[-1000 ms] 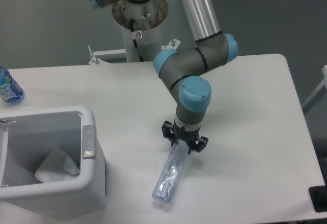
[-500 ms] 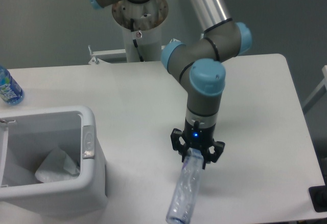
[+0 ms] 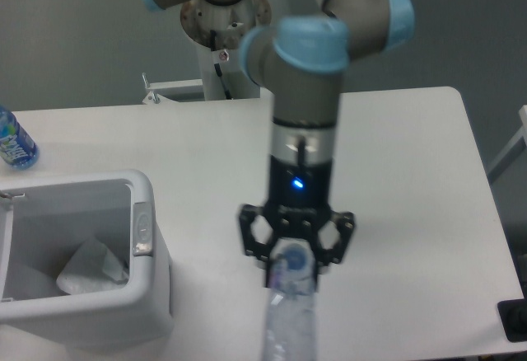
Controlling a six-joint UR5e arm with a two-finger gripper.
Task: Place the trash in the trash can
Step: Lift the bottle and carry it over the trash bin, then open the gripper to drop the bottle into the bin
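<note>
The long clear plastic bottle with the purple label (image 3: 290, 321) now hangs in the lower centre of the frame, neck end up in my grip and its body running down past the bottom edge, so I cannot see its base. A second ago it lay slanted on the white bench (image 3: 412, 180) with its far end resting there; since then I have raised it and swung it closer to the camera, so it looks larger and reads as clear of the surface. My two-finger gripper (image 3: 292, 264) has its jaws closed on the bottle's neck, just below the blue light on my wrist. That suggests the pick is done and the carry is what remains. The white boxy plastic trash can (image 3: 152, 295) sits at the lower left, well apart from the bottle, and the crumpled whitish wrapper piece (image 3: 92, 266) already lies inside it, unmoved. I judge the task about half done: the bottle must travel left and over the thick rim. The small blue-labelled water bottle (image 3: 14, 142) at the left edge stays put and is not mine to take.
</note>
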